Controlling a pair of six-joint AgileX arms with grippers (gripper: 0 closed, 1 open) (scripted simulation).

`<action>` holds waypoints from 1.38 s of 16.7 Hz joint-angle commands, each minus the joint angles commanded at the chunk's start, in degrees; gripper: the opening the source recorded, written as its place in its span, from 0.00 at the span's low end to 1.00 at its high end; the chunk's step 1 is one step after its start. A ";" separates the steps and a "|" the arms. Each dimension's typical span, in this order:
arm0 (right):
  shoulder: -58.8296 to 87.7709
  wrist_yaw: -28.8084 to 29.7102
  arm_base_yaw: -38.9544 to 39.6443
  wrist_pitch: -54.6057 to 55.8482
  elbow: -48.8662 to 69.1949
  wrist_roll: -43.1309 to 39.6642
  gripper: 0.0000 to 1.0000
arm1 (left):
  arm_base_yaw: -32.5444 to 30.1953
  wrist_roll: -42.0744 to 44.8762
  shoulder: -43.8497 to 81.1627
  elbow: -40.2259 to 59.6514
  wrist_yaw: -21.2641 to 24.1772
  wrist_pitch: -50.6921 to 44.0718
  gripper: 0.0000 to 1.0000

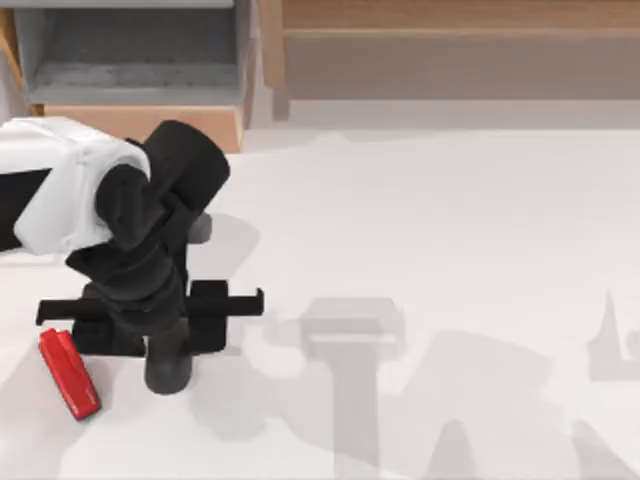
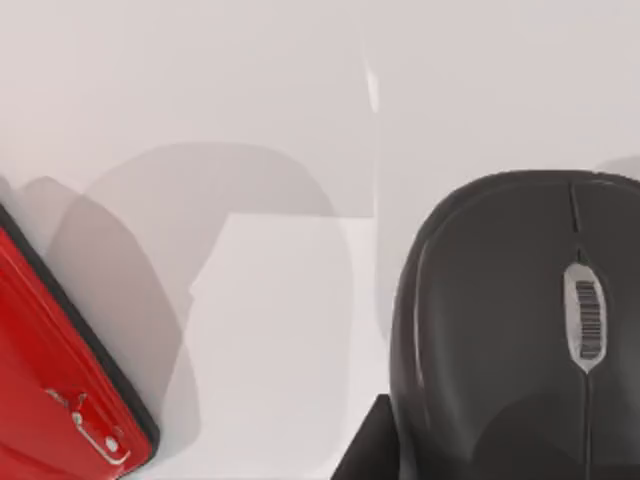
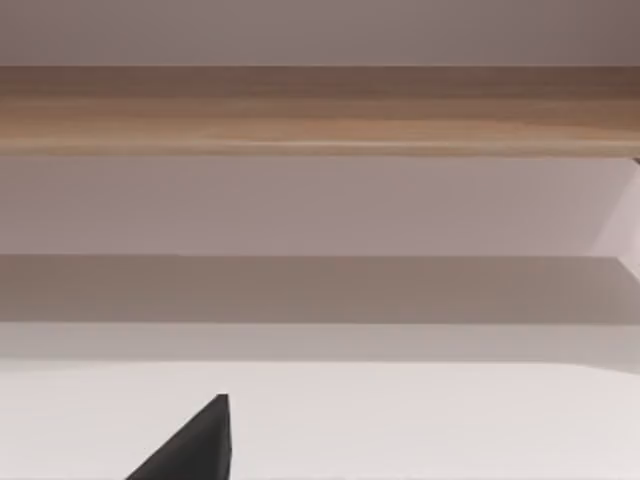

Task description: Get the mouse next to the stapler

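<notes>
The red stapler lies slanted on the white table near the front left. The dark grey mouse sits just to its right, with a narrow strip of bare table between them. My left gripper hangs over the mouse, its black finger blocks against both sides of it. In the left wrist view the mouse with its scroll wheel looms close. One black fingertip presses on the mouse's side, and the stapler lies a short way off. My right gripper is parked, facing the back wall.
A grey open box with wooden sides stands behind the table at the back left. A long wooden ledge runs along the back right. Arm shadows fall across the table's front half.
</notes>
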 joint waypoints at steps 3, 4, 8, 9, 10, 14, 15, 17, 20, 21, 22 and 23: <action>0.00 0.00 0.00 0.00 0.00 0.00 1.00 | 0.05 -0.02 -0.30 0.21 -0.05 0.45 0.00; 0.00 0.00 0.00 0.00 0.00 0.00 1.00 | 0.05 -0.03 -0.42 0.29 -0.07 0.63 0.00; 0.00 0.00 0.00 0.00 0.00 0.00 1.00 | 0.03 -0.06 -0.92 0.63 -0.16 1.45 0.00; 0.00 0.00 0.00 0.00 0.00 0.00 1.00 | 0.01 -0.07 -1.03 0.72 -0.18 1.67 0.00; 0.00 0.00 0.00 0.00 0.00 0.00 1.00 | -0.01 -0.09 -1.14 0.80 -0.19 1.89 0.00; 0.00 0.00 0.00 0.00 0.00 0.00 1.00 | -0.08 -0.12 -1.32 0.96 -0.23 2.74 0.00; 0.00 0.00 0.00 0.00 0.00 0.00 1.00 | -0.10 -0.12 -1.30 0.93 -0.23 2.92 0.00; 0.00 0.00 0.00 0.00 0.00 0.00 1.00 | -0.11 -0.09 -1.11 0.72 -0.21 3.25 0.00; 0.00 0.00 0.00 0.00 0.00 0.00 1.00 | -0.11 -0.03 -0.40 -0.01 -0.13 3.55 0.00; 0.00 0.00 0.00 0.00 0.00 0.00 1.00 | -0.11 -0.01 -0.03 -0.38 -0.10 3.59 0.00; 0.00 0.00 0.00 0.00 0.00 0.00 1.00 | -0.11 0.02 0.43 -0.83 -0.06 3.59 0.00; 0.00 0.00 0.00 0.00 0.00 0.00 1.00 | -0.11 0.04 0.96 -1.35 -0.03 3.57 0.00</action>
